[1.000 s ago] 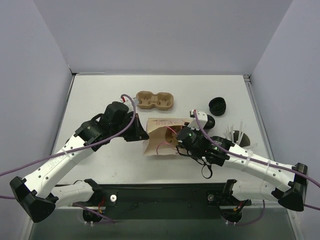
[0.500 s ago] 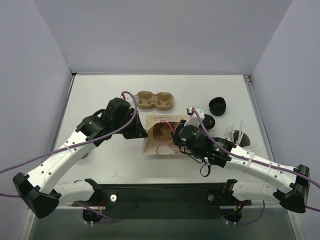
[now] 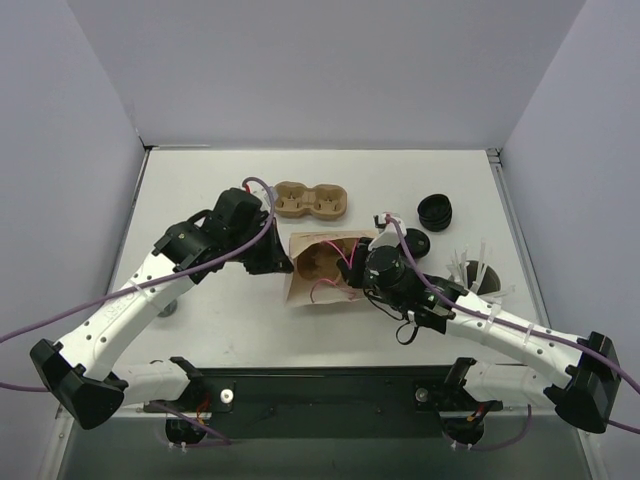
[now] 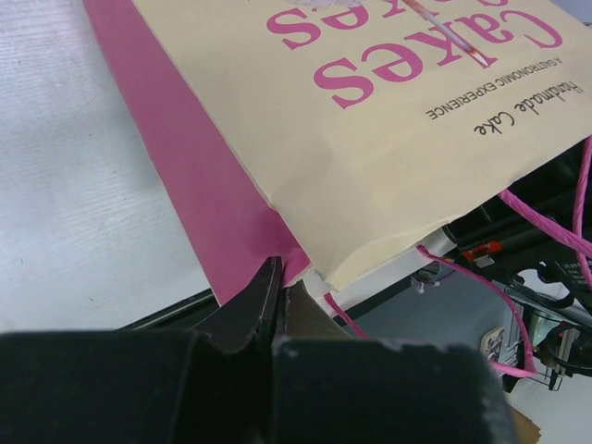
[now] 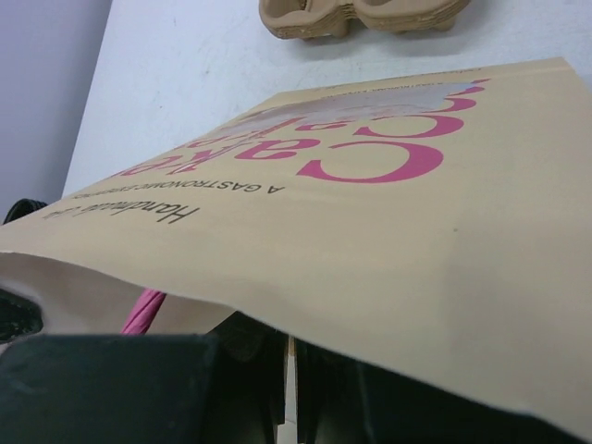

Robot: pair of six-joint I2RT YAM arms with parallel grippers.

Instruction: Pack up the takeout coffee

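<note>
A beige paper bag [image 3: 320, 290] with pink "Cakes" lettering and pink cord handles lies mid-table, its mouth open toward me. My left gripper [image 3: 286, 268] is shut on the bag's pink left side fold [image 4: 222, 213], jaws pinched together [image 4: 280, 287]. My right gripper [image 3: 358, 272] is shut on the bag's right edge, under the printed panel [image 5: 370, 240], with paper between its jaws [image 5: 289, 347]. A small black cup of takeout coffee [image 3: 414, 243] sits right of the bag, partly hidden by my right arm. The brown pulp tray [image 3: 310, 200] lies beyond the bag, its wells empty.
A black round stack [image 3: 435, 211] sits at the far right. A dark holder with white sticks [image 3: 475, 272] stands by my right forearm. A grey cylinder [image 3: 171, 308] shows under my left arm. The pulp tray [image 5: 361, 14] lies just past the bag.
Both grippers have shifted slightly toward the far side with the bag still pinched. The bag's mouth has spread a little wider.
</note>
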